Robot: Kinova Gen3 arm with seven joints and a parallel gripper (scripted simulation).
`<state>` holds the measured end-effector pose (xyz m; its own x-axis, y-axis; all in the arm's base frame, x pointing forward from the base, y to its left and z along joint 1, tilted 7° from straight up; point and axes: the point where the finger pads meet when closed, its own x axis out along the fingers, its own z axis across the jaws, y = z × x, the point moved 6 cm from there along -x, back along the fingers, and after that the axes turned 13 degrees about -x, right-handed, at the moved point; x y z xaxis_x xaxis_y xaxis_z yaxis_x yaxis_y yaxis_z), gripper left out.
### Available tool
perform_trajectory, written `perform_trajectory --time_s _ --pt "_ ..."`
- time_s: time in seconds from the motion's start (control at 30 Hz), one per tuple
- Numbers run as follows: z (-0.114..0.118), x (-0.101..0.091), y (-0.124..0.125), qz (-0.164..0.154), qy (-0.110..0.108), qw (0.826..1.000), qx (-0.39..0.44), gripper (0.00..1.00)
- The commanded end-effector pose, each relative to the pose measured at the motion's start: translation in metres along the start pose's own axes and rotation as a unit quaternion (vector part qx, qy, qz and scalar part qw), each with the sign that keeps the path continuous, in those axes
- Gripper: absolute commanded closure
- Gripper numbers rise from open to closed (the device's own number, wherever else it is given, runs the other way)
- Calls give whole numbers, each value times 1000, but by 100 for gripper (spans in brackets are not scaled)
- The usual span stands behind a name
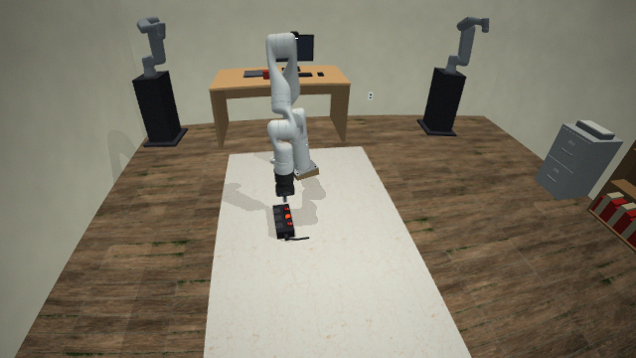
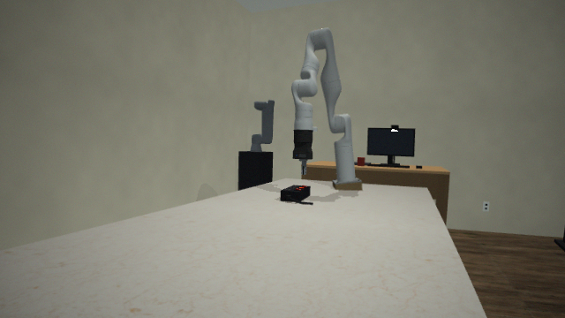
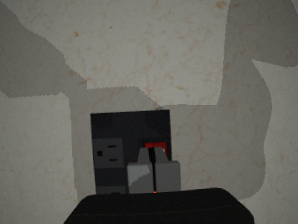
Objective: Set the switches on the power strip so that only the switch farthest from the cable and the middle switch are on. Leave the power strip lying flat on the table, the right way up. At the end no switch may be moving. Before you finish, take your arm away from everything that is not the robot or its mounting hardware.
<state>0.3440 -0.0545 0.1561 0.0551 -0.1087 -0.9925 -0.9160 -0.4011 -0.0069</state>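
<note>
The black power strip (image 1: 283, 222) lies flat on the white table, with its cable (image 1: 298, 239) at the end nearest the top camera. Two switches glow red (image 1: 287, 214) on the part away from the cable. I cannot make out the state of the switch nearest the cable. My gripper (image 1: 285, 198) points straight down, shut and empty, and hovers a little above the strip's far end. In the exterior view the gripper (image 2: 304, 170) is clearly above the strip (image 2: 295, 193). In the wrist view the closed fingers (image 3: 153, 172) cover part of a red switch (image 3: 154, 144) on the strip (image 3: 129, 152).
The arm's base (image 1: 305, 171) stands on the table just behind the strip. Off the table are a wooden desk (image 1: 279, 82) with a monitor, two dark pedestals with idle arms (image 1: 157, 106) (image 1: 443, 99), and a grey filing cabinet (image 1: 576, 159).
</note>
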Motion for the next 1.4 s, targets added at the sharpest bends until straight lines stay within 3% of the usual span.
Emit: perform_trajectory --time_s 0.0,1.37 --pt "0 1 0 0 0 1000 0 100" --pt "-1 39 1 0 1 1000 0 100"
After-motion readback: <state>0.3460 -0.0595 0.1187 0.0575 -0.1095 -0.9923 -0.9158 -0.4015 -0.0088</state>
